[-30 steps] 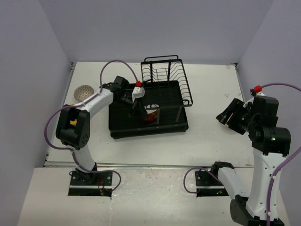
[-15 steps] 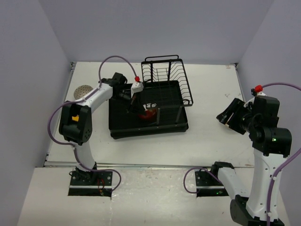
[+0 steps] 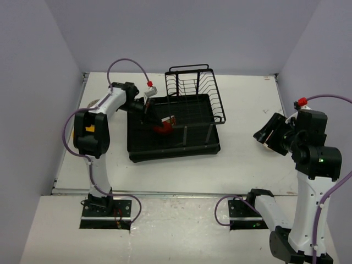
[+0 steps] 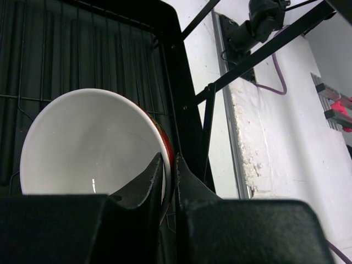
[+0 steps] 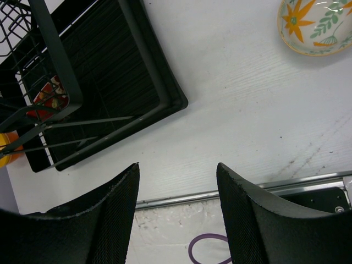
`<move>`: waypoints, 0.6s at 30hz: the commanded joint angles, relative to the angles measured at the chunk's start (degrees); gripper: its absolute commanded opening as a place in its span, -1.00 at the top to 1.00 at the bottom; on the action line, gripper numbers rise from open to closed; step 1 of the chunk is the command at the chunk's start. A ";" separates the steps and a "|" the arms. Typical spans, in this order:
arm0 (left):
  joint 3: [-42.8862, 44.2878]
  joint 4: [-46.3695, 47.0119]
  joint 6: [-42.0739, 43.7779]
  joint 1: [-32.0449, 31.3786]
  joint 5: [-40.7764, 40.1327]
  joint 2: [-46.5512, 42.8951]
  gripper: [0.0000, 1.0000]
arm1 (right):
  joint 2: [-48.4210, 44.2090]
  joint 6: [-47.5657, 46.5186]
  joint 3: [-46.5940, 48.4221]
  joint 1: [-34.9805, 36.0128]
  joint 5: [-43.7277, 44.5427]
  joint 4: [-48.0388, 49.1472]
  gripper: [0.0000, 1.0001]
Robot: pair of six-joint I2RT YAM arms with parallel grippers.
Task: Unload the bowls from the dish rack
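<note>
Left tool (image 4: 169,159) pinching the red bowl (image 4: 93,143) in the rack (image 3: 175,154).
Its jaws are narrow on the bowl's rim, over the rack's left half. Right tool (image 5: 177,168) hangs wide, holding nothing, above the desk (image 5: 247,126) right of the rack; a flowered bowl (image 5: 312,25) sits on the desk.

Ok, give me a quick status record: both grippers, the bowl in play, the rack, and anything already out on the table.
left gripper: shut on the rim of the red bowl, one finger inside, one outside
red bowl: white inside, tilted, over the left part of the dish rack
right gripper: open, nothing between its fingers, above the table to the right of the rack
dish rack: black tray with a wire basket at its far side
flowered bowl: out of the rack, on the table
</note>
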 commanded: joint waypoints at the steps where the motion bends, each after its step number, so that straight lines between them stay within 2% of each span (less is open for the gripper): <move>1: 2.55 -3.60 1.64 -0.11 7.25 -2.53 1.00 | 0.54 0.52 1.47 0.07 -0.61 -0.49 -0.18; 10: 8.35 -3.60 -3.46 0.50 11.38 -4.12 1.00 | 0.63 0.78 1.20 0.15 -0.78 0.13 -0.18; 18: 14.15 -3.60 -7.15 7.70 8.05 -1.57 1.00 | 1.59 0.61 3.05 0.15 -1.75 0.22 -0.18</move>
